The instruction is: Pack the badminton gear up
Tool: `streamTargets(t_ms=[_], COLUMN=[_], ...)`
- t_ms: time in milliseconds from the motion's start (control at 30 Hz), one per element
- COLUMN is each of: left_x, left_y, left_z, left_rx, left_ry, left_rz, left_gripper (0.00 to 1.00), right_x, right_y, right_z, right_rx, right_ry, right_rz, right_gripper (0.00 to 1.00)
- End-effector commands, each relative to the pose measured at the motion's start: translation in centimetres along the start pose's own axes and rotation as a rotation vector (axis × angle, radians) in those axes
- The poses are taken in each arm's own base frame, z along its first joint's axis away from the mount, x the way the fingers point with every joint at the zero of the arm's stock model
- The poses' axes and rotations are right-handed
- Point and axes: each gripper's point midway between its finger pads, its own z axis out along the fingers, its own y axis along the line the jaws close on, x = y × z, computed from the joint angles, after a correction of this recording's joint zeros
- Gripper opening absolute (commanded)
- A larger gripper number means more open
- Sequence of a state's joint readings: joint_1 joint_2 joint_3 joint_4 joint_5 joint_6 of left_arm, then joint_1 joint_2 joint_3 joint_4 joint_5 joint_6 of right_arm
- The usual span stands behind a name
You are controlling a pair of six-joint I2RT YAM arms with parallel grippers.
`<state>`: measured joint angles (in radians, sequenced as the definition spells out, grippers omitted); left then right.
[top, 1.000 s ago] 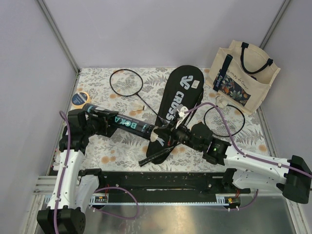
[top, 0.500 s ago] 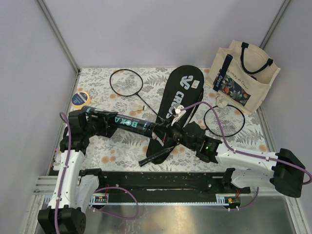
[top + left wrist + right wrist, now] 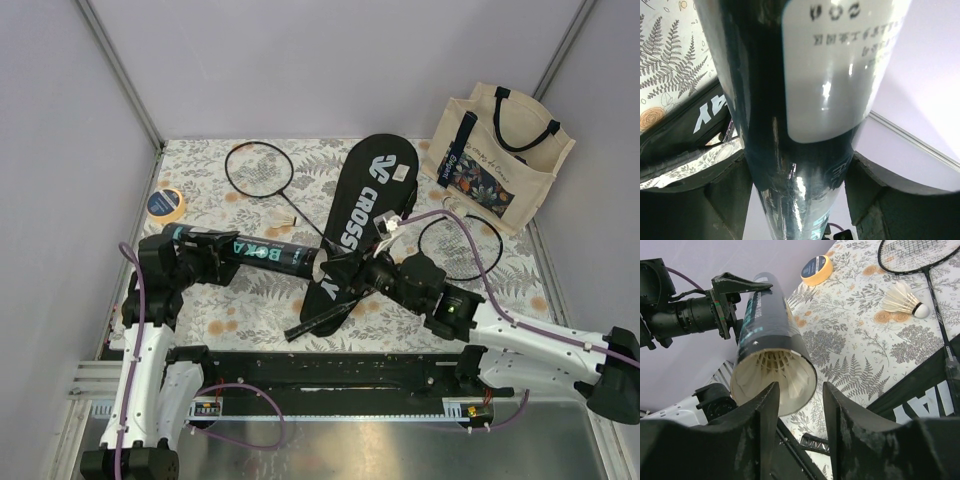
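A fern-print cloth covers the table [image 3: 250, 300], with lilac walls behind. Nearest, the left gripper [image 3: 212, 252] is clamped around the one black tube [image 3: 270, 255], holding it level above the cloth. The right gripper [image 3: 800, 390] sits at the tube's open mouth, fingers parted and holding nothing. Two shuttlecocks show clearly: one [image 3: 775, 372] sits inside the tube mouth and the other [image 3: 902, 300] lies on the cloth. One CROSSWAY bag [image 3: 365, 215] lies beyond, flat. There are two rackets, one [image 3: 460, 248] right of the bag and one [image 3: 258, 167] farther left. One tape roll [image 3: 163, 203] and one tote [image 3: 500, 155] stand farthest.
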<state>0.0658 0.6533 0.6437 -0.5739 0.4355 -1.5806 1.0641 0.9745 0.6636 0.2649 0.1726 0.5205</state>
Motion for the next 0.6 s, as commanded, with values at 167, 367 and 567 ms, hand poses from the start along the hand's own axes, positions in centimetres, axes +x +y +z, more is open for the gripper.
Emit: streamTargets(t_ms=[167, 367, 567], left_x=[-0.4, -3.0, -4.0], left_y=[-2.9, -4.2, -3.5], left_z=[-1.1, -1.7, -1.4], left_rx=[0.125, 0.169, 0.144], left_ry=[-0.051, -0.22, -0.273], left_rz=[-0.012, 0.017, 0.097], left_gripper=[0.2, 0.21, 0.22], right_x=[-1.1, -3.1, -5.8], right_y=[-0.8, -4.8, -12.6], right_z=[-2.4, -3.4, -5.1], right_rx=[0.053, 0.237, 0.546], right_ry=[-0.026, -0.11, -0.123], right_rz=[0.055, -0.043, -0.212], right_gripper=[0.6, 0.61, 0.61])
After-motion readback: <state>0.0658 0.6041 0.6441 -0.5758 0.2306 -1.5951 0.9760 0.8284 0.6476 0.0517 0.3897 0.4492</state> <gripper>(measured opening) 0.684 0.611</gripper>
